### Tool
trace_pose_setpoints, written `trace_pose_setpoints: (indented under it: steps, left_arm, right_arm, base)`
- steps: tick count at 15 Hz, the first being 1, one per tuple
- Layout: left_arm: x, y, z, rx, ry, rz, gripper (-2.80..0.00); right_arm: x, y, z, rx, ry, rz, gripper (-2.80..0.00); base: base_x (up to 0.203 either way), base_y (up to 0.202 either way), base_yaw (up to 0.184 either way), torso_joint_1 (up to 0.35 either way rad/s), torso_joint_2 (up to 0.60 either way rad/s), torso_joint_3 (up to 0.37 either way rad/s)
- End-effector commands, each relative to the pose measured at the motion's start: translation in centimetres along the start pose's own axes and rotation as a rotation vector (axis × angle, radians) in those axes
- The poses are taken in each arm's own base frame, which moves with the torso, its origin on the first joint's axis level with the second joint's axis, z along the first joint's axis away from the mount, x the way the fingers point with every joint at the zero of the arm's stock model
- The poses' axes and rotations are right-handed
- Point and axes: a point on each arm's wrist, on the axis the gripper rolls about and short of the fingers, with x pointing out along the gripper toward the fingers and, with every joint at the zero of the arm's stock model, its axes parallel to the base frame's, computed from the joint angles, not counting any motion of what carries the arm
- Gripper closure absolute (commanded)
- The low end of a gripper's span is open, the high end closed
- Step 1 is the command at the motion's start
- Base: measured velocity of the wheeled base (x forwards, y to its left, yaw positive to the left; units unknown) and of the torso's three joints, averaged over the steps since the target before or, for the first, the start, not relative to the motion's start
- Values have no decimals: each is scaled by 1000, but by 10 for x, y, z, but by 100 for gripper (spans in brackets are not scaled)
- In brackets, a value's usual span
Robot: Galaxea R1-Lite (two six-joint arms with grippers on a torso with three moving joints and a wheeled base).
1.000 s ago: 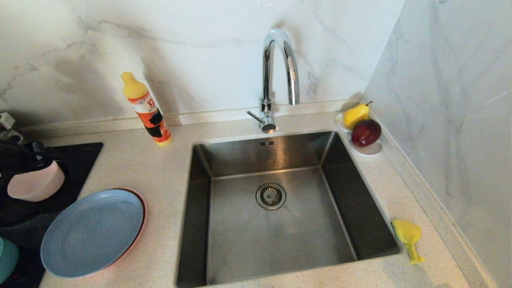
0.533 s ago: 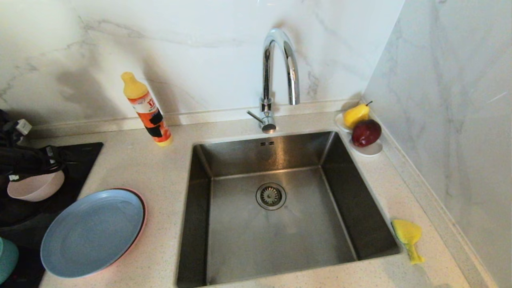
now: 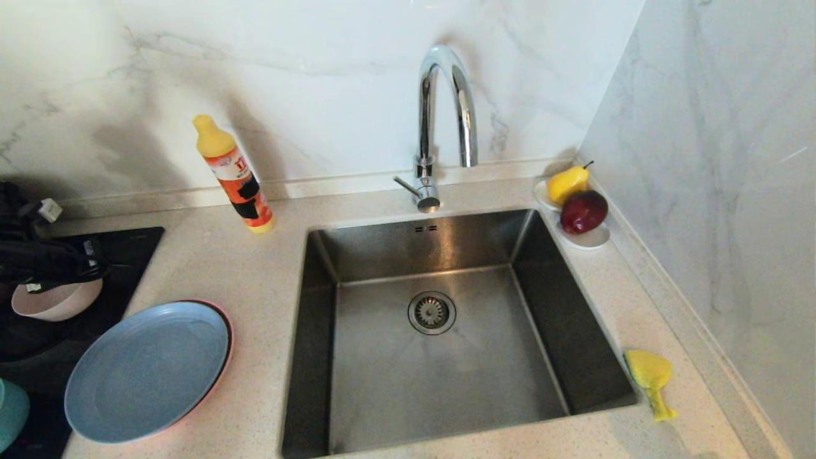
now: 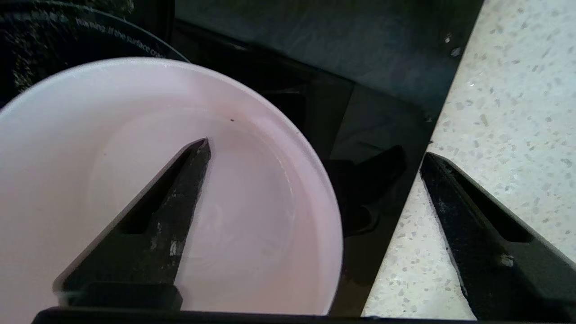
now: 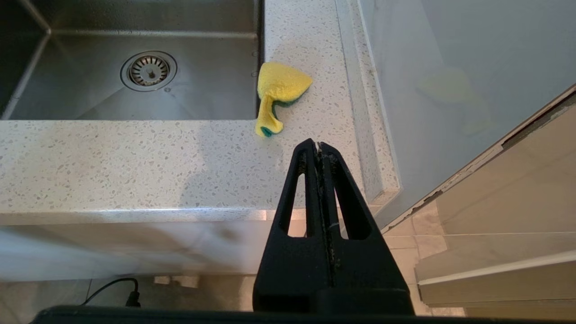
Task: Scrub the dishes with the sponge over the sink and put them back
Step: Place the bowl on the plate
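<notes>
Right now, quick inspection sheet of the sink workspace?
Surface: speckled countertop, black cooktop at left.
Job's things: pink bowl on cooktop; grey-blue plate stacked on salmon plate; teal bowl at edge; sponge right of sink.
Clutter: detergent bottle, fruit dish with pear and apple.
Grippers: left tool open, one finger over bowl; right tool shut, parked off the counter.
Cables: one on floor.
Surroundings: faucet, marble walls.

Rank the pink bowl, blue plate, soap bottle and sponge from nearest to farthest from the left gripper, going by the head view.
1. Pink bowl: directly under the left gripper, on the black cooktop.
2. Blue plate: beside the bowl, on the counter left of the sink.
3. Soap bottle: back by the wall.
4. Sponge: across the sink, at its right front corner.
</notes>
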Motion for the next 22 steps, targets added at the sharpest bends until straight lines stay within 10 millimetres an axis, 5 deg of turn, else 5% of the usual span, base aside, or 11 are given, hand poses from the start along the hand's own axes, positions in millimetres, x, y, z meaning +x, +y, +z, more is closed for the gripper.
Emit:
trace_pose_setpoints:
  steps: [1, 8, 12, 18, 22]
  left_arm:
    - [2, 1, -2, -11, 10, -3, 0]
    - [-10, -3, 8, -9, -26, 3, 0]
    - [-36, -14, 25, -7, -79, -7, 0]
    - [-109, -51, 31, -8, -36, -40, 0]
    - [-166, -83, 10, 8, 57, -88, 0]
  right_arm:
    - [0, 0, 0, -1, -2, 1, 0]
    - [0, 0, 0, 0, -2, 1, 0]
    - [0, 0, 0, 0, -2, 1, 0]
    - [0, 0, 0, 0, -2, 1, 0]
    - [0, 0, 0, 0, -2, 1, 0]
  base:
    - [0, 0, 0, 0, 0, 0]
    - [0, 0, 0, 0, 0, 0]
    - [0, 0, 0, 0, 0, 0]
    - [0, 0, 0, 0, 0, 0]
    - [0, 0, 0, 0, 0, 0]
